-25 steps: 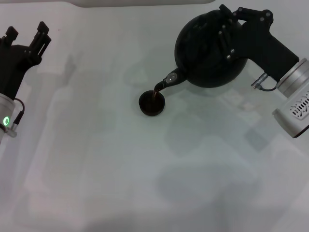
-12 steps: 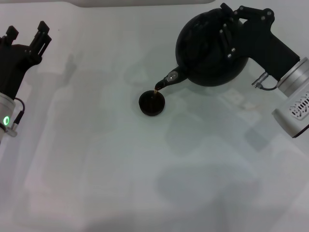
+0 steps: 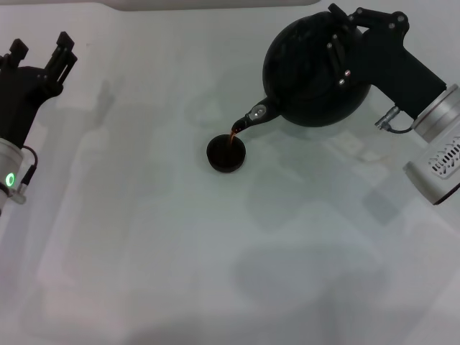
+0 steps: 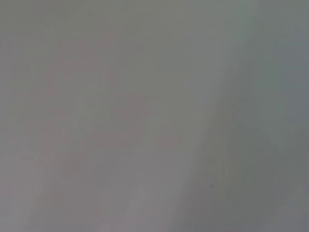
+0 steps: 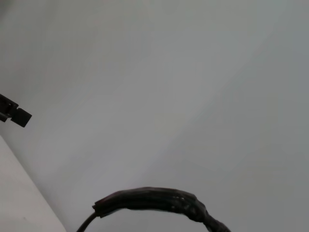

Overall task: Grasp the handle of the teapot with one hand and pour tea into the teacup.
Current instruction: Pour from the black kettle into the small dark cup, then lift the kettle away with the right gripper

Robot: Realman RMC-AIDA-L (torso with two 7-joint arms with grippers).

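Pour under way: right gripper (image 3: pixel 343 44) jaws clenched on handle (image 5: pixel 154 200), teapot (image 3: pixel 316 72) tilted, spout over teacup (image 3: pixel 226 152) on bench (image 3: pixel 144 251); tea stream entering teacup; left gripper (image 3: pixel 42 54) parked far from teacup, jaws released; remaining: finish, right teapot

Teapot (image 3: pixel 316 72) tilted at far right, spout over teacup (image 3: pixel 226 153) mid-table.

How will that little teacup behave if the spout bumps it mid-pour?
The teacup is small and low, so it probably slides on the smooth table rather than tips. It looks light beside the teapot tilted by the right gripper, so a nudge may spill tea.
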